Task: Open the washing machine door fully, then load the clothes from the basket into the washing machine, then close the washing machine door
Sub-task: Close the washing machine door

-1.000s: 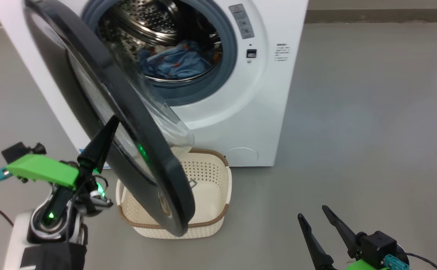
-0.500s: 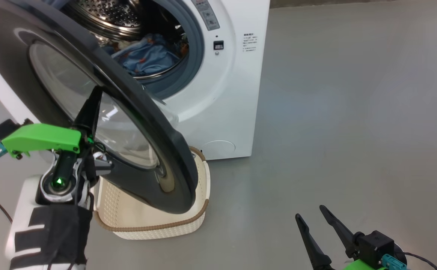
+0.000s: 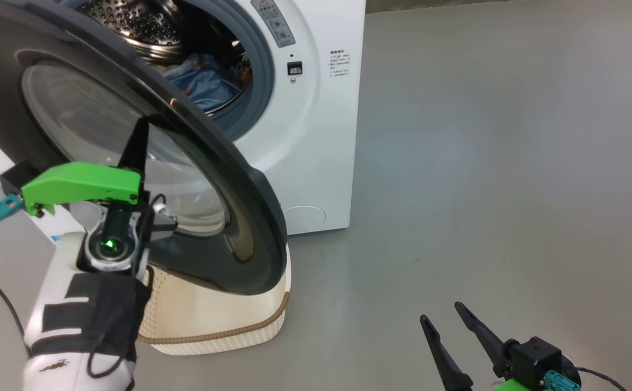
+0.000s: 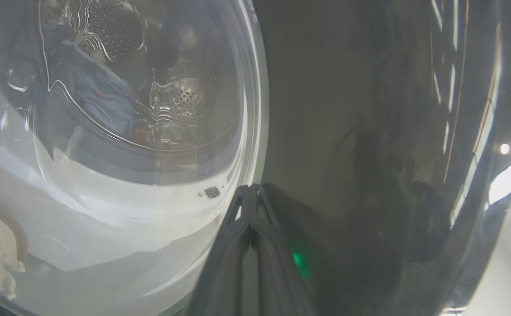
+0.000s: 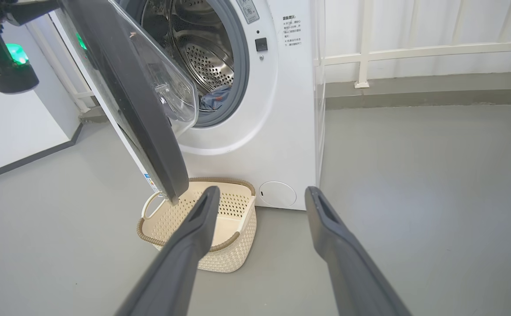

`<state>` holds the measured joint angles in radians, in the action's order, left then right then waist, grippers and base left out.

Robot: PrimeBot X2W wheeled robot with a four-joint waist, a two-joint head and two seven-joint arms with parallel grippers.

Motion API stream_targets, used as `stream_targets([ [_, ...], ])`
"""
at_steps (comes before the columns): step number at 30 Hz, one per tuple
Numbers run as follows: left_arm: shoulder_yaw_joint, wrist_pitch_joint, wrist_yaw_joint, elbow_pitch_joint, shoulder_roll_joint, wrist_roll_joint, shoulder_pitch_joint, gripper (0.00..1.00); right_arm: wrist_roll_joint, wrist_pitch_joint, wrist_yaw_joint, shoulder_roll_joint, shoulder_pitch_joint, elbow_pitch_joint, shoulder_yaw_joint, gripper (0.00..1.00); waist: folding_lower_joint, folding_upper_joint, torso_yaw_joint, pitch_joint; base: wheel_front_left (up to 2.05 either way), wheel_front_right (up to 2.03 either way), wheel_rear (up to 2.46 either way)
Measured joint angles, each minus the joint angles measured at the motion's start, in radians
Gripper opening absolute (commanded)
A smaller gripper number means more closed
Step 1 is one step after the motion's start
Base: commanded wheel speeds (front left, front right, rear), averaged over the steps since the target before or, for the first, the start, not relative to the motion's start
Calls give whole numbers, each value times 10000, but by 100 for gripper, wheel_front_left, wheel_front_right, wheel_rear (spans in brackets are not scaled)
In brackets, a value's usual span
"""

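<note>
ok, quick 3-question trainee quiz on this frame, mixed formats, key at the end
1. Fill in: the ___ gripper, shut, touches the outer face of the washing machine door.
2. True or false: the right gripper is shut on the door's edge.
3. Where are the clothes? A) in the washing machine drum B) in the right gripper C) draped over the door

Key
1. left: the left gripper
2. False: it is open and away from the door
3. A
</note>
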<state>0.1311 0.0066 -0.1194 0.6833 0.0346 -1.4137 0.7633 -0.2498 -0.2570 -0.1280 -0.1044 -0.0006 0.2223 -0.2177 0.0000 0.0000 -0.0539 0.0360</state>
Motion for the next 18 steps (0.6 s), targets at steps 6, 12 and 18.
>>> stream_targets([
  [6, 566, -249, 0, 121, -15, -276, 39, 0, -67, 0, 0, -29, -1, 0, 17, 100, 0, 0, 13, 22, 0, 0, 0],
  [12, 1304, -658, -10, -115, 286, 104, -82, 0, -67, 0, 0, 13, -1, -21, 136, 100, 0, 0, 124, 7, 0, 0, 0],
  [18, 2182, -1367, -44, -853, 895, 669, -1082, 55, -67, 0, 0, 90, -1, -79, 437, 100, 0, 0, 353, -10, 0, 0, 0],
])
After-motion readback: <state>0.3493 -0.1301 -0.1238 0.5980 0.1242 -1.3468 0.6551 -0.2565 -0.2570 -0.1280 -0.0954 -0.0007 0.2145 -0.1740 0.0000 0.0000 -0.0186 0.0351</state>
